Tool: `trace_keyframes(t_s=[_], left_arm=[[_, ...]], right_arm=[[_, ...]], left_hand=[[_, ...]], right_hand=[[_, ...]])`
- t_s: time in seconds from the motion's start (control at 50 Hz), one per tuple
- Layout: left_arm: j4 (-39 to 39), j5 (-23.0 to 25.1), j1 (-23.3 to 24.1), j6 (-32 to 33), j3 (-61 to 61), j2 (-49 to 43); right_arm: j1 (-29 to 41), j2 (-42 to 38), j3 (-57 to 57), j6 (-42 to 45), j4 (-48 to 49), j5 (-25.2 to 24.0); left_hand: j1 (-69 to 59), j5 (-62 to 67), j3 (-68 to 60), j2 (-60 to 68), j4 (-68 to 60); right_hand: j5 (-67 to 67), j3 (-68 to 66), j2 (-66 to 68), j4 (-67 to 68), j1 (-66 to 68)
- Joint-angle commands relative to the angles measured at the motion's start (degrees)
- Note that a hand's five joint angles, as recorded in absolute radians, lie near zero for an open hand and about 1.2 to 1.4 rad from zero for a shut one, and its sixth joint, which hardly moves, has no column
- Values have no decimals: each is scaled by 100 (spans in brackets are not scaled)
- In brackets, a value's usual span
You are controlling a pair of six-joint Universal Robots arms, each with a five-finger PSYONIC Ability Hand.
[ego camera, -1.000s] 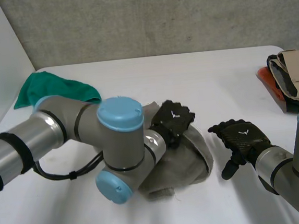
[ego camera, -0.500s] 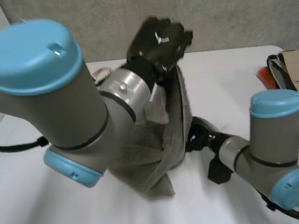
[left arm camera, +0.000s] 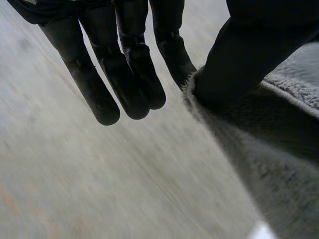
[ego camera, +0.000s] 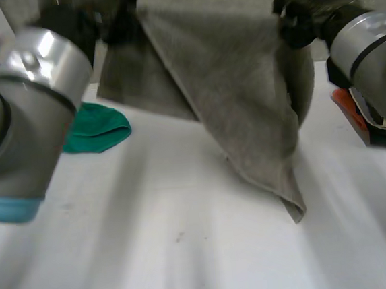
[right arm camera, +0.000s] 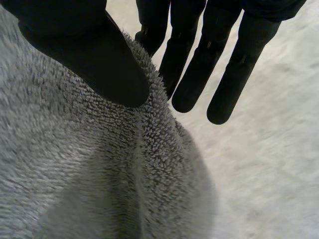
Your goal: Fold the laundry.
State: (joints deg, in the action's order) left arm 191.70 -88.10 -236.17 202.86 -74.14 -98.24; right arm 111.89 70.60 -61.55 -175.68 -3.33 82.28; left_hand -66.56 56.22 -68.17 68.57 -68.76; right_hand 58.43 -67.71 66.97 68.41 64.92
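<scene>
1. In the left wrist view, an edge of the grey towel [left arm camera: 279, 164] is pinched between the thumb [left arm camera: 249, 55] and one finger of the left hand [left arm camera: 129, 50]. The other fingers [left arm camera: 99, 84] are stretched straight, clear of the cloth.
2. In the right wrist view, the towel's edge is pinched likewise under the thumb of the right hand [right arm camera: 84, 55], with its remaining fingers [right arm camera: 224, 64] straight.
3. In the head view, the towel is held in the air, gripped at 10 o'clock and 2 o'clock. Its lowest corner hangs at 5 o'clock; whether it touches the white table [ego camera: 189, 253] cannot be told.
4. Open table is seen from 6 to 8 o'clock of the towel.
5. A green cloth [ego camera: 97, 129] lies at 9 o'clock, well apart from the hanging corner. A pile of clothes [ego camera: 349, 114] sits at 3 o'clock, just beside the right arm [ego camera: 366, 41].
6. A small white mark is seen on the right hand's back, too blurred to read.
</scene>
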Motion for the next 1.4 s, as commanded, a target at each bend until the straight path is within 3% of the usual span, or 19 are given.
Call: trace_keyframes(t_s=[0.02, 0.08, 0.22, 0.3, 0.38, 0.52, 0.58, 0.7, 0.78, 0.9, 0.94, 1.0, 1.02, 1.04, 1.08, 1.16, 1.28, 1.34, 1.4], left_arm=[[-1, 39, -104, -18, -1471, -11], [7, 48, -113, -27, -1656, -11], [-1, 12, -34, -36, -1253, 200], [-28, 4, 27, -54, -857, 340], [-80, -5, 168, -62, -426, 341], [-221, -14, 616, -62, 171, 314], [-247, -23, 695, -62, 295, 297], [-256, -32, 801, -80, 532, 314], [-256, -163, 897, -80, 699, 340], [-256, -322, 1012, -80, 787, 428], [-256, -330, 1012, -80, 787, 472], [-256, -339, 1003, -89, 787, 525], [-265, -339, 994, -89, 787, 525], [-265, -348, 985, -80, 787, 525], [-274, -427, 959, -80, 778, 534], [-335, -568, 889, -71, 717, 648], [-721, -559, 381, -80, 568, 850], [-897, -541, 72, -71, 339, 920], [-1090, -498, -121, -71, 15, 938]], right_arm=[[114, -1370, 458, 480, -563, -651], [122, -1759, 608, 771, -747, -661], [35, -1655, 355, 957, -1187, 103], [-149, -358, -803, 922, -1275, 499], [-273, 522, -1892, 791, -1276, 368], [-256, 1184, -3442, -237, -1232, -274], [-256, 1193, -3881, -999, -1127, -607], [-203, 825, -4216, -1951, -372, -732], [-10, 8, -4155, -2005, 568, -285], [202, -757, -3699, -1478, 1299, 981], [202, -959, -3567, -1312, 1317, 1201], [167, -1136, -3434, -1109, 1422, 1422], [132, -1136, -3434, -1091, 1492, 1431], [122, -1119, -3460, -1030, 1737, 1387], [140, -1040, -3478, -1003, 1975, 1387], [-61, -4, -3566, -784, 2082, 1352], [-1397, 1254, -3286, 507, 1714, 483], [-1530, 1448, -2636, 1000, 951, -115], [-1714, 1492, -1740, 1273, -498, -633]], left_hand=[[-1344, 1378, -1183, 1143, -1124], [-1344, 1378, -1183, 1143, -1124], [-1344, 1378, -1183, 1143, -1124], [-1344, 1378, -1183, 1143, -1124], [-1344, 1378, -1183, 1143, -1124], [-1344, 1378, -1183, 1143, -1124], [-1344, 1378, -1183, 1143, -1124], [-1344, 1378, -1183, 1143, -1124], [-1344, 1378, -1183, 1143, -1124], [-1344, 1378, -1183, 1143, -1124], [-1344, 1378, -1183, 1143, -1124], [-1344, 1378, -1183, 1143, -1124], [-1344, 1378, -1183, 1143, -1124], [-1344, 1378, -1183, 1143, -1124], [-1344, 1378, -1183, 1143, -1124], [-1344, 1378, -1183, 1143, -1124], [-1344, 1378, -1183, 1143, -1124], [-1344, 1378, -1183, 1143, -1124], [-1344, 1378, -1183, 1143, -1124]], right_hand=[[-385, 313, -240, -384, -35], [-5843, 5771, -5697, -5841, -5492], [-5843, 5771, -5697, -5841, -5492], [-5843, 5771, -5697, -5841, -5492], [-5843, 5771, -5697, -5841, -5492], [-5843, 5771, -5697, -5841, -5492], [-5843, 5771, -5697, -5841, -5492], [-5843, 5771, -5697, -5841, -5492], [-5843, 5771, -5697, -5841, -5492], [-5843, 5771, -5697, -5841, -5492], [-5351, 5279, -5205, -5349, -5000], [-1491, 1419, -1345, -1489, -1140], [471, -543, 616, 472, 821], [1151, -1223, 1296, 1152, 1501], [1157, -1229, 1303, 1159, 1508], [1157, -1229, 1303, 1159, 1508], [1157, -1229, 1303, 1159, 1508], [1157, -1229, 1303, 1159, 1508], [1157, -1229, 1303, 1159, 1508]])
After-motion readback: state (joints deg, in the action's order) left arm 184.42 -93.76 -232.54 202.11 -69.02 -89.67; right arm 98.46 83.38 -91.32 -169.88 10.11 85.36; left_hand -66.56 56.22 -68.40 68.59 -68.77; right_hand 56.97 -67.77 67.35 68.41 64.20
